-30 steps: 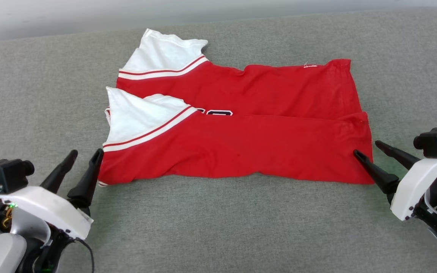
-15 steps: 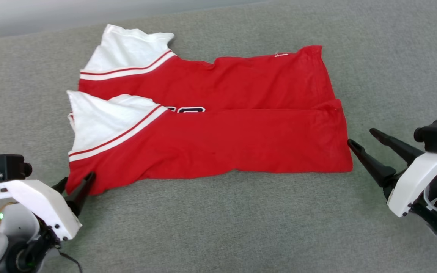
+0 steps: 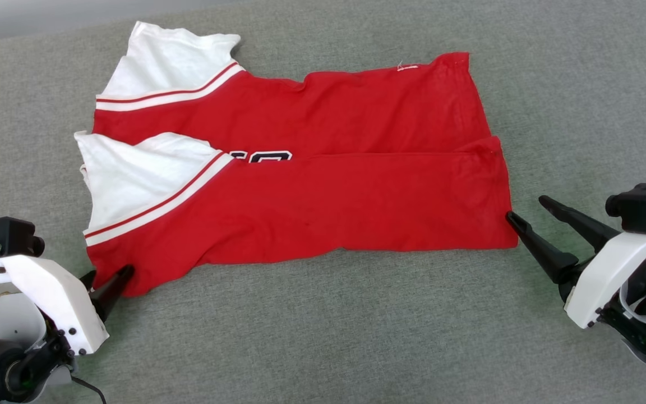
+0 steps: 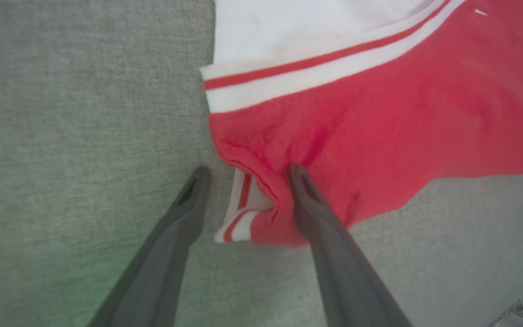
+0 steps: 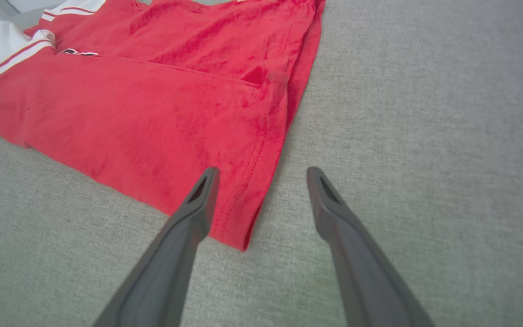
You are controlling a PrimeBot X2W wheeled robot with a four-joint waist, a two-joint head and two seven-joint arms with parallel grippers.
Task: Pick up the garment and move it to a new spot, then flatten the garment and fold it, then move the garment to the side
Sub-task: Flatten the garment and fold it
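Note:
The garment [image 3: 328,196], a red T-shirt with white sleeves and striped trim, lies folded lengthwise on a grey fabric surface [image 3: 323,336]. A bit of dark print shows at the fold. My left gripper [image 3: 104,279] is down at its near left corner with jaws open. In the left wrist view the left gripper [image 4: 248,171] straddles that corner: one finger presses on the red cloth [image 4: 402,113], the other rests on the grey surface. My right gripper [image 3: 525,207] stands open at the near right hem corner. In the right wrist view the right gripper [image 5: 262,171] has the hem edge [image 5: 261,190] between its fingers.
The grey fabric surface stretches wide in front of the garment and to both sides. A pale strip [image 3: 20,17] runs along the surface's far edge at the upper left.
The head camera has shifted. My left gripper has dropped from beside the near left corner onto it, one finger now on the cloth. The right gripper has stayed at the hem corner.

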